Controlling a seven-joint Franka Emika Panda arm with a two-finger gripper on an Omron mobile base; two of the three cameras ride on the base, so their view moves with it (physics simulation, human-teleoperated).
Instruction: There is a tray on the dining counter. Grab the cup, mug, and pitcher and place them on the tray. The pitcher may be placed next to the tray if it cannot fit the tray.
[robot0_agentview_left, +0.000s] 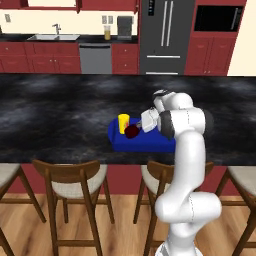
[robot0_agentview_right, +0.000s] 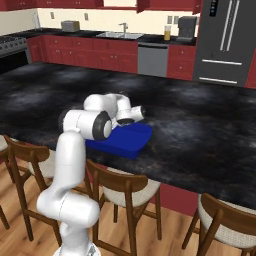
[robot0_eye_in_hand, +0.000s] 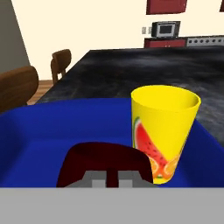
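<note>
Now: my gripper (robot0_eye_in_hand: 107, 178) clamped on low dark red mug (robot0_eye_in_hand: 105, 164) over blue tray (robot0_eye_in_hand: 39, 135) | risk: releasing may nudge yellow cup (robot0_eye_in_hand: 164, 131) over.

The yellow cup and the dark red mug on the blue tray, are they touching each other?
Cannot tell. In the hand view the mug overlaps the cup base, and in the left base view they stand close on the tray; no gap or contact shows plainly.

mug (robot0_eye_in_hand: 105, 162) bottom cut off behind finger tips; arm hides tray's (robot0_agentview_right: 131, 142) left end in right base view.
</note>
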